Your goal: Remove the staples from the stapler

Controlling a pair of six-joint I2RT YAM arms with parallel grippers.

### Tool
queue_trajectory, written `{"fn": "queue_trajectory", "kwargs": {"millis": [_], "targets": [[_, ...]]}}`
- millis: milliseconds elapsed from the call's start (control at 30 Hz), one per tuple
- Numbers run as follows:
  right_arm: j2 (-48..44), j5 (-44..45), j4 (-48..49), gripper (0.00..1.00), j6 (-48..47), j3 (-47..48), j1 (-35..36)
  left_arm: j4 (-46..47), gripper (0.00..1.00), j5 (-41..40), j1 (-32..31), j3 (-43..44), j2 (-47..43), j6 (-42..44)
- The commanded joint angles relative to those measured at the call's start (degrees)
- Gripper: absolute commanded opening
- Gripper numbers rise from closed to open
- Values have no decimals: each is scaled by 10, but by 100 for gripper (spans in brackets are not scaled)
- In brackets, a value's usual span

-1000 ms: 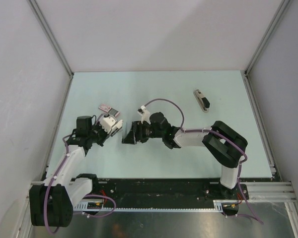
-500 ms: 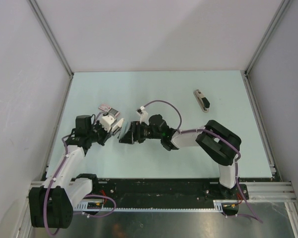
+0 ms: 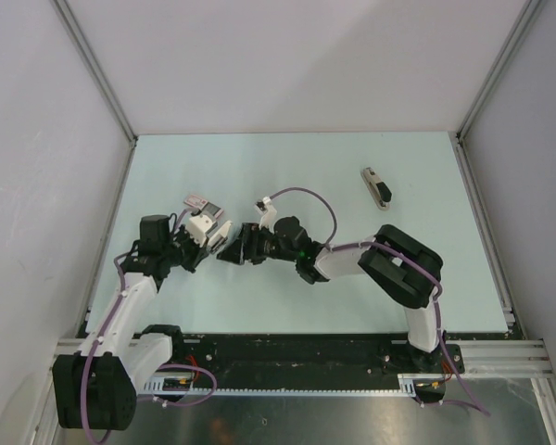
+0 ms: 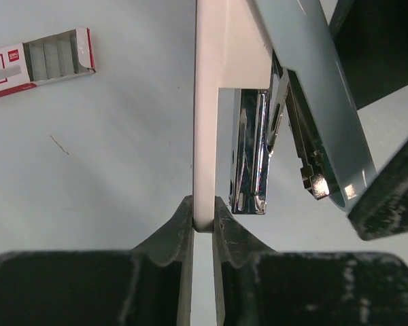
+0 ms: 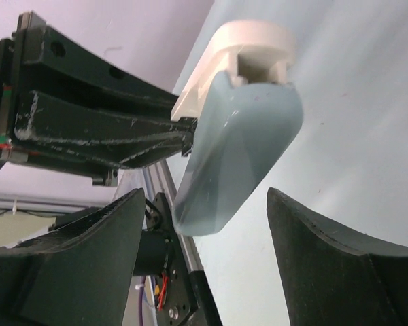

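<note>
Starting with the stapler (image 3: 207, 229), I have it on the left side of the table (image 3: 306, 167), pinched in the left gripper (image 3: 196, 243). On the left wrist camera that gripper (image 4: 202, 210) is squeezed nearly shut, its two black fingers (image 4: 170, 238) clamped on the thin edge of the white base (image 4: 207, 102), which runs straight away from the camera. The stapler is hinged open: the chrome staple channel (image 4: 250, 149) stands just beside the base, and the pale teal cover (image 4: 319, 102) swings out to the right of it. I cannot tell whether any staples sit in the channel. The right gripper (image 3: 230, 250) is reached across from the right and meets the stapler end-on. On its own camera it (image 5: 205, 197) is spread wide with nothing in its grasp, the rounded tip of the teal cover (image 5: 238, 149) between its fingers (image 5: 340, 265). A clear gap shows on both sides. Just beyond the left gripper, a small pink-and-white box (image 3: 196, 200) lies flat on the table, its open end showing rows of staples (image 4: 54, 58). Well apart, toward the far right of the table, lies a slim cream piece with a black end (image 3: 377, 187).
</note>
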Motion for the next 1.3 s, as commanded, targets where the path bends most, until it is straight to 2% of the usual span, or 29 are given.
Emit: {"fn": "queue_trajectory", "kwargs": {"millis": [0, 167, 367, 500, 600, 733, 933, 1267], "targets": [[23, 26, 54, 76, 31, 27, 4, 5, 0, 28, 4, 27, -15, -13], [41, 16, 85, 67, 58, 31, 4, 4, 0, 29, 4, 25, -17, -11], [42, -5, 102, 42, 67, 31, 5, 5, 0, 20, 4, 21, -15, 3], [36, -23, 75, 24, 50, 30, 5, 6, 0, 7, 3, 24, -12, 24], [26, -41, 46, 16, 22, 31, 6, 9, 0, 0, 4, 24, -8, 53], [4, -50, -34, 11, -50, 31, 13, 23, 0, -23, 4, 21, 3, 102], [-30, -11, -161, 7, -164, 31, 39, 62, 0, -47, 4, 3, 10, 139], [-45, 49, -224, 5, -249, 30, 70, 135, 0, -62, -4, -61, -46, 218]]}}
